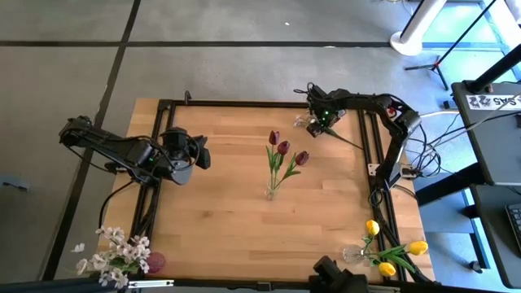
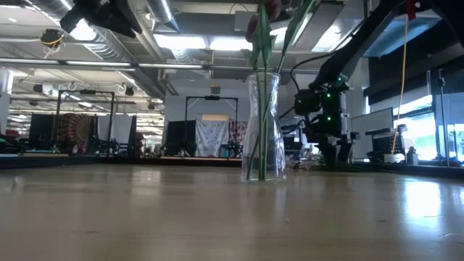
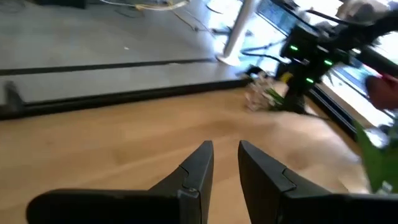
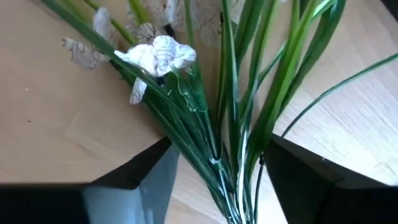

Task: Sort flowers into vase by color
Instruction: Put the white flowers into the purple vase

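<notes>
A spray of tiny white blossoms [image 1: 305, 120] lies on the table near its far right corner, with its green stem running toward the right edge. My right gripper [image 1: 320, 122] hovers over it, open. In the right wrist view its fingers [image 4: 217, 142] stand on either side of the green stems [image 4: 227, 134], just behind a white blossom [image 4: 158, 56]. My left gripper [image 1: 203, 152] waits above the table's left half, open by a narrow gap [image 3: 225, 146] and holding nothing.
A glass vase [image 2: 262, 130] with dark red tulips [image 1: 283, 148] stands mid-table. Another vase [image 1: 352, 254] with yellow tulips [image 1: 391, 256] is at the near right corner. White-pink blossoms [image 1: 118, 256] sit at the near left corner. A black frame [image 1: 244, 104] rims the table.
</notes>
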### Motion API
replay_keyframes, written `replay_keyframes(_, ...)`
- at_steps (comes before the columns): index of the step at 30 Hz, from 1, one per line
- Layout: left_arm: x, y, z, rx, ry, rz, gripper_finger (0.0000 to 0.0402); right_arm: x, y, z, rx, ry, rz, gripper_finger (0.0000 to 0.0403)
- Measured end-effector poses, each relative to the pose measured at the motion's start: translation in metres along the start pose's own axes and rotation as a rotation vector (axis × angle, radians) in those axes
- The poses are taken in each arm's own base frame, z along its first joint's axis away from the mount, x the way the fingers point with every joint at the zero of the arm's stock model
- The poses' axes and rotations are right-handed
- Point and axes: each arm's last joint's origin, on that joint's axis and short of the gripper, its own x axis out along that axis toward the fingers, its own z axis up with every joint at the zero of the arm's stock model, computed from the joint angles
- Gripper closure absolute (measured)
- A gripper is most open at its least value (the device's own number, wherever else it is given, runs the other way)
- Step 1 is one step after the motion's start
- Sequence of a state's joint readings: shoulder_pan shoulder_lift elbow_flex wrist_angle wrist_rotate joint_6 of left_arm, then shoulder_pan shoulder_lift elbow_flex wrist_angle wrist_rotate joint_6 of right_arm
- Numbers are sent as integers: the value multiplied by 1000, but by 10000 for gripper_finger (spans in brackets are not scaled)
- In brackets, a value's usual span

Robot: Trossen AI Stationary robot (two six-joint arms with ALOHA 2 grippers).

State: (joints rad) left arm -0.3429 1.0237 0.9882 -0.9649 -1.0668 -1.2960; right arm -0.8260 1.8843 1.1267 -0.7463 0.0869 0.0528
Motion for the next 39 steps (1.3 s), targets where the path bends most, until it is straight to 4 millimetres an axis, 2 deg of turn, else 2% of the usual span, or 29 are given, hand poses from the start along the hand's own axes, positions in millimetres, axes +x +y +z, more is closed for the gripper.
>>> replay_keyframes(4, -9, -7, -3, 35, 17, -83, 331, 1, 1, 0, -2, 1, -1, 224)
replay_keyframes(11, -32, -23, -1, 113, -38, -264, 331, 0, 2, 2, -24, -32, 13, 379)
replay_keyframes(13, -38, -27, 2, 127, -12, -333, 331, -6, 1, 2, -49, -58, 3, 390)
replay_keyframes(16, -48, -32, 4, 136, 28, -419, 331, -20, 2, 4, -66, -135, -45, 375)
replay_keyframes(20, -55, -31, 4, 149, 38, -455, 331, -68, 1, 3, -94, -319, -57, 386)
replay_keyframes(22, -57, -31, 4, 173, 35, -466, 331, -94, 8, -3, -118, -413, -53, 394)
replay_keyframes(27, -58, -31, 4, 206, 29, -474, 331, -173, 25, -20, -165, -802, -1, 389)
replay_keyframes(32, -54, -32, 7, 85, 13, -432, 331, -240, 43, -45, -233, -1186, 100, 397)
replay_keyframes(35, -47, -33, 12, 44, 7, -413, 330, -266, 51, -56, -286, -1361, 181, 394)
replay_keyframes(39, -32, -40, 25, 41, 8, -448, 314, -286, 65, -62, -369, -1533, 314, 395)
